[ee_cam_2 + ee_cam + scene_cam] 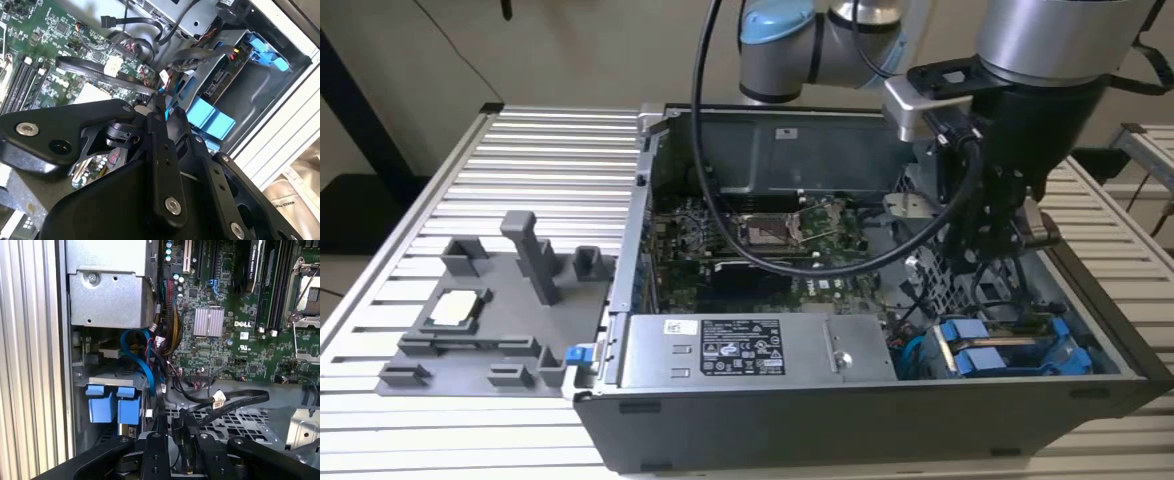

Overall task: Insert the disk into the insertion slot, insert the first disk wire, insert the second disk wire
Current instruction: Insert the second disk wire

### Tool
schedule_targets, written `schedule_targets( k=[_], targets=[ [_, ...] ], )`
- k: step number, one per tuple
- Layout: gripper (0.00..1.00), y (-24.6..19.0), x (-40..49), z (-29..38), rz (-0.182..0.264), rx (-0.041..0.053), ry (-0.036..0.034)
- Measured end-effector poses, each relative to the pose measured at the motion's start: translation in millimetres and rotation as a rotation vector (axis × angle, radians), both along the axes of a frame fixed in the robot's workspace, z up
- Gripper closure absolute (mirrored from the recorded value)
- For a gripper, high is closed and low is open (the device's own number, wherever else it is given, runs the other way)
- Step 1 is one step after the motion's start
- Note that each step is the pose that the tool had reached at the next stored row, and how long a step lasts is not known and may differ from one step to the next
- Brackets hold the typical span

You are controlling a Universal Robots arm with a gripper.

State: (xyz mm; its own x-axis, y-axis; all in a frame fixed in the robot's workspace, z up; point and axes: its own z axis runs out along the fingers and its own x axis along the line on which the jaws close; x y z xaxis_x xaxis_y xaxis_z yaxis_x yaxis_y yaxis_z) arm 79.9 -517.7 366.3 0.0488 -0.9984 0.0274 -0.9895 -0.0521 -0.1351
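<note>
1. Blue plastic is seen at the end of the disk (102,405), which is seated in the insertion slot (255,95); the metal body of the disk is partly seen.
2. The slot is placed just beside the power supply (747,348), at the exterior view's right of it, in a corner of the open computer case (854,420).
3. The claw (156,107) hangs inside the case, near the disk and on the same side of the power supply, over the perforated grey cage (235,422).
4. The claw is partly open.
5. A blue wire (142,360) is curved between the power supply and the disk.
6. A black cable (218,400) with a white plug is laid over the cage, near the claw.
7. The green motherboard (761,240) is seen beyond the power supply, deeper in the case.
8. The case is carried by the ribbed metal table (547,150).
9. A grey fixture tray (467,310) is placed on the table at the exterior view's left of the power supply.
</note>
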Motion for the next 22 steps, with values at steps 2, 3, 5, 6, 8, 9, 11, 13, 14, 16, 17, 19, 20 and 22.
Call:
schedule_targets(
  k=[2,3,5,6,8,9,11,13,14,16,17,19,20,22],
  targets=[
    [0.73,0.2,-0.3,-1.1,0.000,-0.0015,-0.0023],
    [0.73,0.3,-0.4,-1.6,0.001,-0.0021,-0.0030],
    [0.73,0.4,-0.7,-2.5,0.001,-0.0026,-0.0041],
    [0.73,0.4,-0.8,-2.9,0.001,-0.0025,-0.0043],
    [0.73,0.4,-0.8,-3.5,0.002,-0.0026,-0.0043],
    [0.73,0.4,-0.8,-3.9,0.002,-0.0026,-0.0043],
    [0.73,0.4,-0.9,-4.3,0.002,-0.0027,-0.0044],
    [0.73,0.4,-0.9,-4.5,0.002,-0.0026,-0.0050],
    [0.73,0.4,-0.9,-4.6,0.002,-0.0025,-0.0050],
    [0.73,0.4,-0.9,-4.7,0.002,-0.0022,-0.0050],
    [0.73,0.4,-0.9,-4.8,0.002,-0.0016,-0.0051],
    [0.73,0.4,-0.9,-5.0,0.002,0.0003,-0.0057],
    [0.73,0.4,-0.9,-5.0,0.002,0.0014,-0.0061],
    [0.73,0.4,-0.9,-5.1,0.002,0.0051,-0.0073]
  ],
)
